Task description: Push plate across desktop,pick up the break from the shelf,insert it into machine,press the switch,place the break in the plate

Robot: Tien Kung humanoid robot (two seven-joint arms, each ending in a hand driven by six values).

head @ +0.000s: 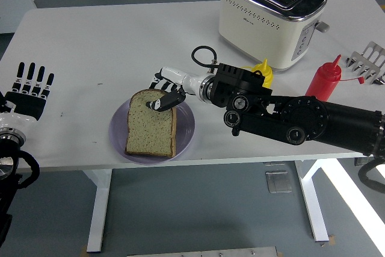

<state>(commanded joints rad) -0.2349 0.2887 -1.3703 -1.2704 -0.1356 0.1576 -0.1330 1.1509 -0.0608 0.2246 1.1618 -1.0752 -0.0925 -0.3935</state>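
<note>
I'm seeing right hand [166, 90] pinching bread slice [151, 123] top edge, slice lying on purple plate [186, 130] (toaster [271, 16] behind); left hand [30, 87] resting spread, holding nothing.

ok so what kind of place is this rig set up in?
Probably a lab or test room staged as a kitchen, not a real one. A white height-adjustable desk stands on bare grey floor, with a toaster, a red sauce bottle and a plate of bread laid out as props.
</note>
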